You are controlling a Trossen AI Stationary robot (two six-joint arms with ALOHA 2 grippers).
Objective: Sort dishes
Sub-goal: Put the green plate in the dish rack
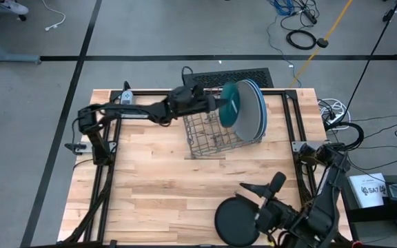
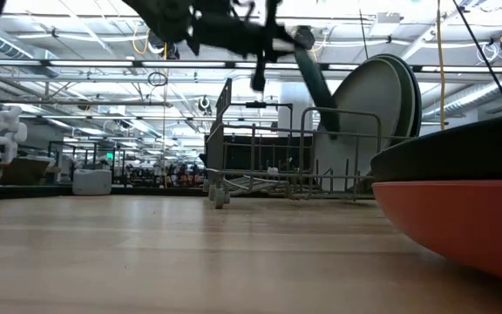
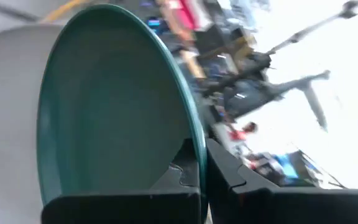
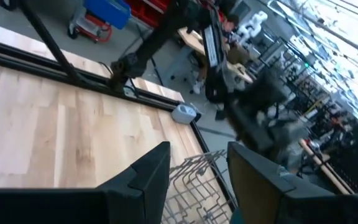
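Note:
My left gripper is shut on a dark teal plate over the grey wire dish rack. The plate stands on edge next to the large pale blue plates, which stand in the rack's right end and lean toward the table's right. In the low view the teal plate is tilted. My right gripper is open and empty over the near right of the table, just beyond a black plate. The black plate lies on an orange plate. My left gripper pinches the teal plate's rim between its two fingers, one finger on the hollow face and one on the back. The fingers come roughly level from the table's left. The plate is held on edge, tilted, above the rack's floor.
The rack stands at the far middle of the table, its left part holding no plates. A black mat lies behind it. Bare wood lies left of and in front of the rack.

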